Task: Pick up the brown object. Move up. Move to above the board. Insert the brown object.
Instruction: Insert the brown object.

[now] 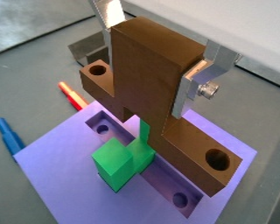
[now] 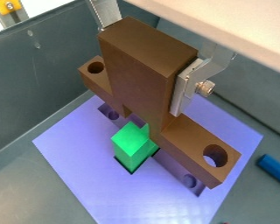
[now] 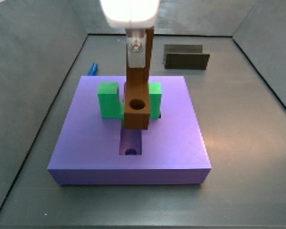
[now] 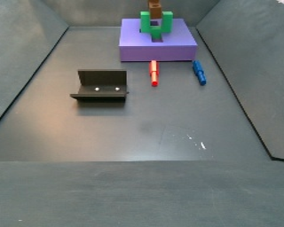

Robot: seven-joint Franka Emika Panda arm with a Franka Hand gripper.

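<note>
Tool (image 1: 157, 54) seen clamped on the brown object (image 1: 149, 83), silver fingers (image 1: 209, 70) pressed to its sides, above the board (image 3: 97, 143) | brown object held upright over the central groove, between the green block (image 3: 110, 100) arms | red peg (image 4: 153, 73) and blue peg (image 4: 199, 72) lying beside board | fixture (image 4: 100, 86) well apart on floor

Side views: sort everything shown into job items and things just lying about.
Job: brown T-shaped piece, held in the pincer over the purple board with its green U-block; red peg and blue peg, for the holes in the brown piece and board.

Lying about: fixture.
</note>
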